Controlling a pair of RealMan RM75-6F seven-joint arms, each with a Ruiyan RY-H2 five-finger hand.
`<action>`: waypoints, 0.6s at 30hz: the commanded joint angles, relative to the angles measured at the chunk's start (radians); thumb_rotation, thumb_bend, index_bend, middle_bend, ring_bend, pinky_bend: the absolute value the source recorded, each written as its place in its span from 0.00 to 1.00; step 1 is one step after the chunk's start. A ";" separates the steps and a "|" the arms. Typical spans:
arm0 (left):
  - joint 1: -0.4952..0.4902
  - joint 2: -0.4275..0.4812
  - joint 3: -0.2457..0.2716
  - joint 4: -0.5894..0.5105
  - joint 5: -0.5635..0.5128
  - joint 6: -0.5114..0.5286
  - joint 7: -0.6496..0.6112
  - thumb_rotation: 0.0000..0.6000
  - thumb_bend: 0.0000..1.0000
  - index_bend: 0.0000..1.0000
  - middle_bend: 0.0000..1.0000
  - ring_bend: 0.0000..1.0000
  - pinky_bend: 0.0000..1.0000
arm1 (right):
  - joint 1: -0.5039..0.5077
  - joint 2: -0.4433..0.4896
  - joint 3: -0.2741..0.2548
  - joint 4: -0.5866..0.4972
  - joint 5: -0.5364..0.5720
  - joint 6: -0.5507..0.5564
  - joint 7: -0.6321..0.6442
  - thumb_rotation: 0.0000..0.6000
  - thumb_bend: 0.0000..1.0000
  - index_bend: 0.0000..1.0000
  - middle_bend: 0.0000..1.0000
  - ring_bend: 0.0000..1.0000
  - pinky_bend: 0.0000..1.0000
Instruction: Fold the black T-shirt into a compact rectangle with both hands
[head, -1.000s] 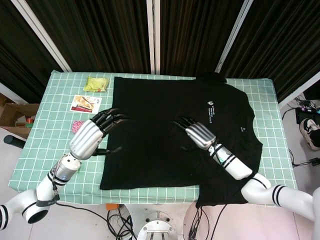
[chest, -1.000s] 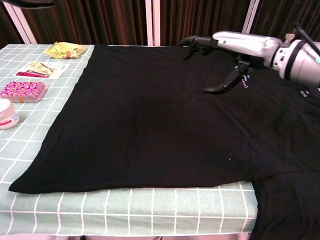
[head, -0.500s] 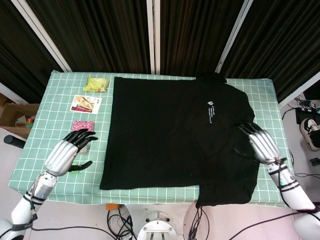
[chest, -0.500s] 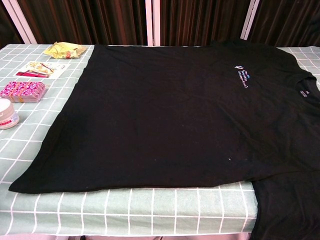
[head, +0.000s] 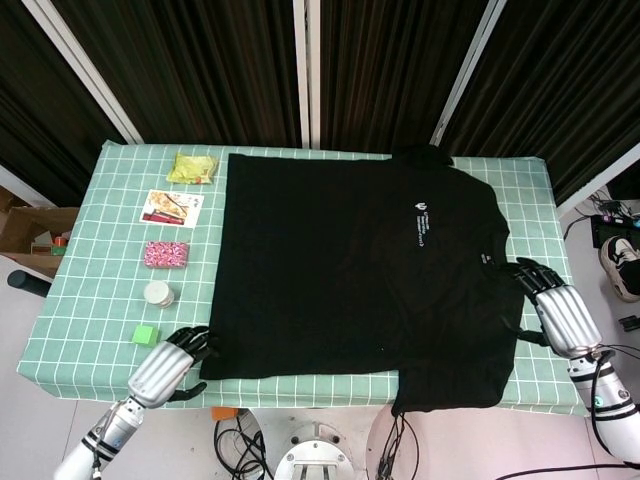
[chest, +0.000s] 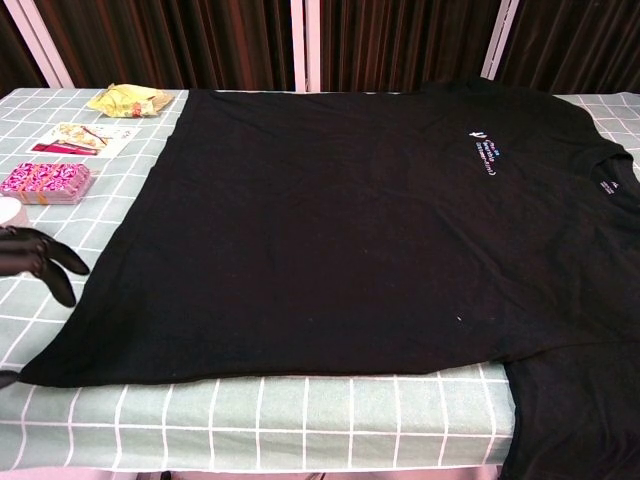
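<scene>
The black T-shirt (head: 350, 270) lies flat on the green checked table (head: 90, 300), with a small white logo on the chest; its near right part hangs over the table's front edge. My left hand (head: 170, 367) is at the table's front left, fingers apart, fingertips right beside the shirt's front-left corner, holding nothing. In the chest view the left hand's dark fingers (chest: 40, 260) hover just left of the T-shirt (chest: 350, 220). My right hand (head: 553, 308) sits at the shirt's right edge, fingers spread over the cloth's border, empty. The chest view does not show it.
Left of the shirt, from back to front, lie a yellow-green packet (head: 192, 167), a printed card (head: 172, 207), a pink packet (head: 166, 254), a white jar (head: 158, 294) and a green cube (head: 146, 334). Dark curtains close off the back.
Both hands left the middle of the shirt. The left hand came down to the front-left corner; the right hand swung out to the shirt's right edge. The shirt has not moved.
</scene>
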 joint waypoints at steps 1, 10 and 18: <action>0.015 -0.049 -0.005 0.034 -0.016 -0.014 0.033 1.00 0.23 0.36 0.22 0.16 0.24 | -0.007 -0.005 0.000 0.005 -0.007 0.010 0.003 1.00 0.28 0.26 0.22 0.13 0.25; 0.035 -0.141 -0.025 0.128 -0.048 -0.008 0.048 1.00 0.27 0.39 0.22 0.16 0.24 | -0.027 -0.010 0.004 0.022 -0.012 0.028 0.027 1.00 0.28 0.27 0.22 0.13 0.25; 0.033 -0.145 -0.015 0.151 -0.053 -0.016 0.036 1.00 0.30 0.39 0.22 0.16 0.25 | -0.037 -0.016 0.005 0.035 -0.012 0.025 0.039 1.00 0.28 0.27 0.22 0.13 0.25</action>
